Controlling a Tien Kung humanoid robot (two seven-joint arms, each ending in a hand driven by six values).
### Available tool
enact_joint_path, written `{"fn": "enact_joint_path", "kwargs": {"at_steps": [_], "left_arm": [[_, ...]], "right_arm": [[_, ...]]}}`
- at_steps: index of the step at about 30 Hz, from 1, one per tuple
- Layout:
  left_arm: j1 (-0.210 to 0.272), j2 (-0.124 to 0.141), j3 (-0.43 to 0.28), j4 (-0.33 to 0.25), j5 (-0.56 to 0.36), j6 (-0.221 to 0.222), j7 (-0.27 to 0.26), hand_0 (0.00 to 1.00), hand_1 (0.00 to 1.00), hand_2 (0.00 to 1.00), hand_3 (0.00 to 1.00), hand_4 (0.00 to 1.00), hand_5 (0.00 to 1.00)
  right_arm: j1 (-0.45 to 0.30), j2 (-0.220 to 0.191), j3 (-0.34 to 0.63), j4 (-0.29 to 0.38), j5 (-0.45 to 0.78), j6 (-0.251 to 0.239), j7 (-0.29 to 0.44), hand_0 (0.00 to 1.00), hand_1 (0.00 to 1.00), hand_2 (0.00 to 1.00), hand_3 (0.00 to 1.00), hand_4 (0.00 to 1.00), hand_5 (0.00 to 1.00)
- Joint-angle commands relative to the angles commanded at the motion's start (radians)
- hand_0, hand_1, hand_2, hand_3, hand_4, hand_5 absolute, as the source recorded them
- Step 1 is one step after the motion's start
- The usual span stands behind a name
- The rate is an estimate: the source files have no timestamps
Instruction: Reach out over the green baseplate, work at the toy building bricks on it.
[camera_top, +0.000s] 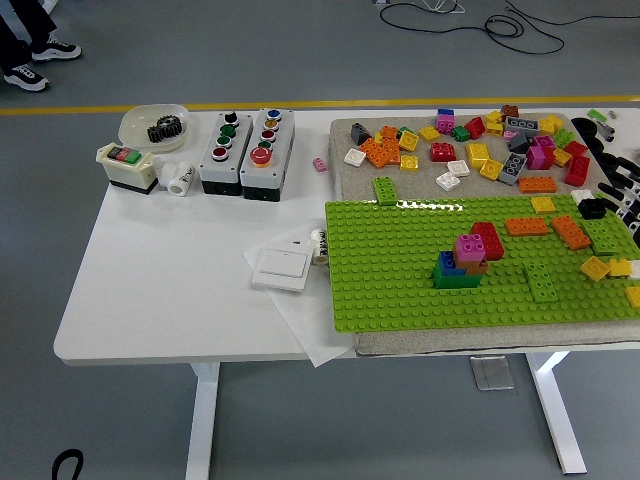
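Rightward, robot hand beside baseplate

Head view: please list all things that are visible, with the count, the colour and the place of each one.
Green baseplate: one, green, right half of the white table.
Brick stack: one; green, blue, orange, pink and red bricks; middle of the baseplate.
Loose bricks: many, mixed colours, on the grey mat behind the baseplate; several more on its right part.
Button boxes: two, grey, far left.
Switch box: one, cream, left of them.
Bowl with black gear: one, white, far left corner.
Wall switch: one, white, left of the baseplate.
Right hand: black, at the right edge; fingers unclear.
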Motion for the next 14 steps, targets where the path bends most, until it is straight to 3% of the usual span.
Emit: {"fn": "enact_joint_path", "kwargs": {"at_steps": [10, 11, 14], "left_arm": [[0.004, 0.001, -0.010, -0.001, 0.014, -0.008, 0.003, 0.745, 0.735, 0.707, 0.597, 0.667, 0.608], [0.005, 0.001, -0.010, -0.001, 0.014, -0.008, 0.004, 0.748, 0.735, 0.706, 0.597, 0.665, 0.607], [0.006, 0.001, -0.013, -0.001, 0.019, -0.010, 0.004, 0.748, 0.735, 0.706, 0.597, 0.665, 0.607]], "right_arm": [[0.001, 0.000, -0.016, -0.002, -0.057, -0.016, -0.020, 0.870, 0.814, 0.818, 0.813, 0.998, 0.862], [0.001, 0.000, -0.017, -0.002, -0.060, -0.017, -0.025, 0.832, 0.793, 0.793, 0.710, 0.950, 0.692], [0.002, -0.001, -0.018, 0.002, -0.065, -0.029, -0.030, 0.832, 0.793, 0.793, 0.710, 0.950, 0.692]]}}
